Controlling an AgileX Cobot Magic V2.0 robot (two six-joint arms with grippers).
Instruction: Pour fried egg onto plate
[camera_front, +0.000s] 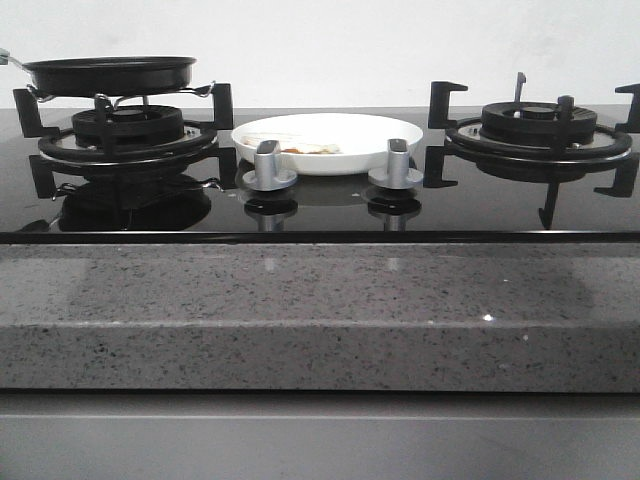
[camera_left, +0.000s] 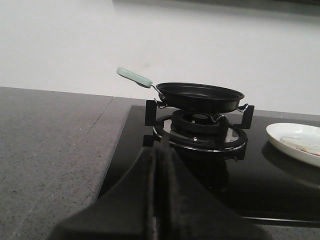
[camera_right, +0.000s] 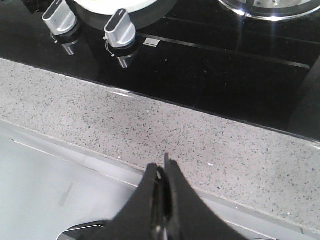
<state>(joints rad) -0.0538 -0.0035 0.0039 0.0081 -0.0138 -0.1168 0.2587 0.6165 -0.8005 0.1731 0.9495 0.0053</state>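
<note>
The white plate (camera_front: 350, 125) sits on the black glass hob between the two burners, behind the knobs. On it lies the fried egg (camera_front: 312, 149), flat and pale with an orange spot. The left wrist view catches the plate (camera_left: 285, 131) and part of the egg (camera_left: 302, 145) at its edge. A black frying pan (camera_front: 110, 73) rests on the left burner, its inside dark and bare (camera_left: 200, 95), with a pale green handle (camera_left: 134, 77). My left gripper (camera_left: 162, 150) is shut and empty, short of that burner. My right gripper (camera_right: 164, 167) is shut and empty over the counter's front edge.
Two silver knobs (camera_front: 268, 165) (camera_front: 397, 162) stand in front of the plate. The right burner (camera_front: 538, 125) with its black grate carries nothing. A speckled grey stone counter (camera_front: 320, 300) runs along the front and to the left (camera_left: 50, 140) of the hob.
</note>
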